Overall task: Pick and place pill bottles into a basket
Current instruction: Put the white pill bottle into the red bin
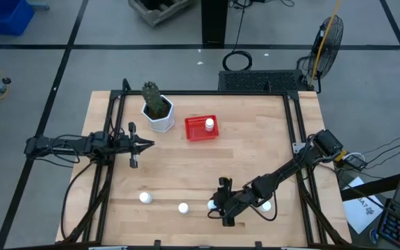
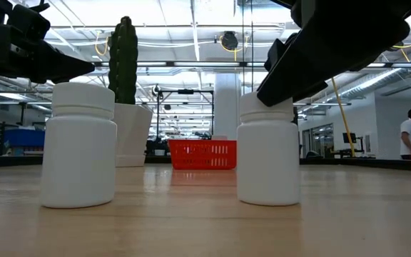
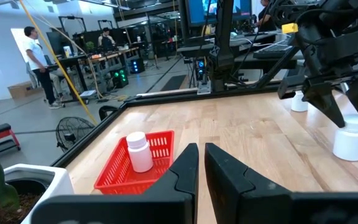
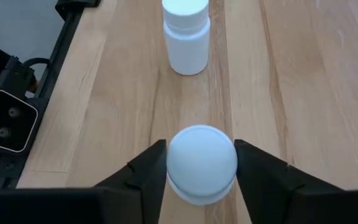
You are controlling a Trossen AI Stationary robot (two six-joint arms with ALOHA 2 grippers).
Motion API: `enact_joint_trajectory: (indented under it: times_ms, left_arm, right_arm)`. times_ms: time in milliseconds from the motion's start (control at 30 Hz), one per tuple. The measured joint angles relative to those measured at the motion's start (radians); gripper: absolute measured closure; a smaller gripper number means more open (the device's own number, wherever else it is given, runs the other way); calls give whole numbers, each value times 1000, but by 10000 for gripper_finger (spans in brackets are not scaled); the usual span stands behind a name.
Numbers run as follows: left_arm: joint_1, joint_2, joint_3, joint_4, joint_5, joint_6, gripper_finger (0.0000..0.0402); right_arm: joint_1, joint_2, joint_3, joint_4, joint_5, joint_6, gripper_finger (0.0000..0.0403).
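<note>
You have five pill bottles in all. One (image 1: pixel 209 124) stands in the single red basket (image 1: pixel 194 132). Four are out on the table (image 1: pixel 186 167): one (image 1: pixel 145 198) toward the near left, one (image 1: pixel 183 207) beside it toward the middle, one (image 1: pixel 213 204) under the right gripper (image 1: pixel 221 206), one (image 1: pixel 265 205) just past that arm. You count one white pot (image 1: pixel 160 118) with one cactus (image 1: pixel 154 99). Two arms, two grippers: the left gripper (image 1: pixel 144 144) near the pot, the right over the bottles. Off the table, one floor fan (image 1: pixel 327 38). In the room behind, you can make out at least three people: one (image 2: pixel 409 135) in the low view, two more (image 3: pixel 35 53) (image 3: pixel 107 41) in the left wrist view.
</note>
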Motion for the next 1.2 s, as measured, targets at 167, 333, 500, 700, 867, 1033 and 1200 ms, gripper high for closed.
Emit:
enact_joint_trajectory:
  times_ms: [167,333,500,700,867,1033,1200]
  left_arm:
    - [0,0,0,0,0,0,366]
    - [0,0,0,0,0,0,366]
    - [0,0,0,0,0,0,366]
    - [0,0,0,0,-1,0,366]
    - [0,0,0,0,-1,0,366]
    - [0,0,0,0,-1,0,366]
    - [0,0,0,0,-1,0,366]
  right_arm:
    - [-4,0,0,-5,3,-2,255]
    - [-33,-7,0,-4,16,-54,246]
    - [-86,-53,0,8,27,-158,254]
    - [-204,-179,0,-6,31,-313,249]
    - [-341,-282,0,-47,31,-381,253]
    - [-500,-341,0,-107,0,-397,250]
    - [-651,-326,0,-112,-130,-396,251]
